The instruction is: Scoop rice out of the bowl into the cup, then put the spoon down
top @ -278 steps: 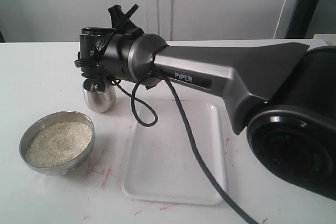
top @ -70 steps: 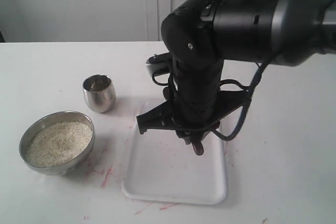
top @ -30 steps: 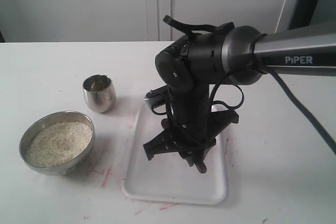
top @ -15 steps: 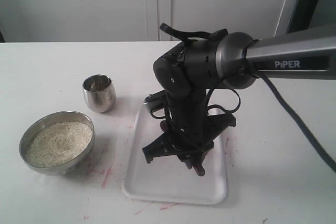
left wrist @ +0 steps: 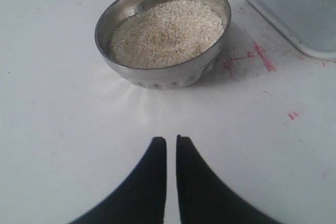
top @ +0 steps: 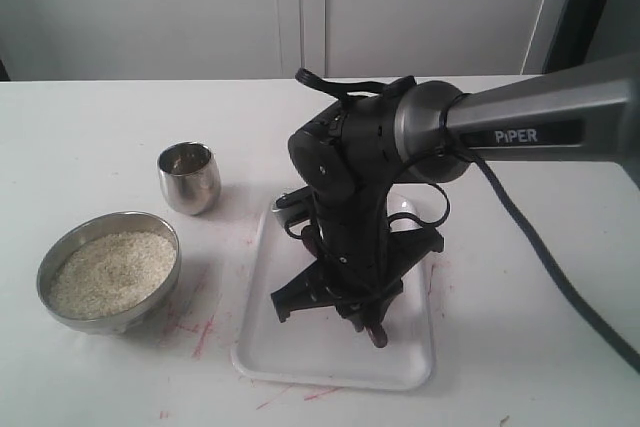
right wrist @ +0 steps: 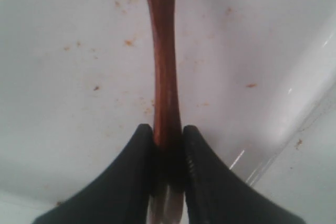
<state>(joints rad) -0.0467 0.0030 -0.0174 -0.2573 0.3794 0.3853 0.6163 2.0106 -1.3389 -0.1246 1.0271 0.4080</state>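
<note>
At the front edge of the table (top: 100,387) lies a white tray (top: 300,352), flat and rectangular, with some red marks (top: 205,332) on the table surface just beside its left side. Over this tray the right gripper (top: 372,325) points down, and its two fingers are clamped on the slim handle of the spoon (right wrist: 164,66); in the right wrist view the dark reddish-brown handle runs away from the fingertips over the tray floor (right wrist: 79,77), but I cannot tell if the spoon touches the tray. The left gripper (left wrist: 171,142) has its fingers pressed nearly together with nothing between them, well above the bare table and facing the bowl (left wrist: 157,74). The bowl (top: 120,319) stands on the table to the left of the tray, apart from it, and the rice (top: 110,272) fills it almost to the rim. Farther back, behind the bowl and near the far left corner of the tray, the cup (top: 188,179) stands upright
</note>
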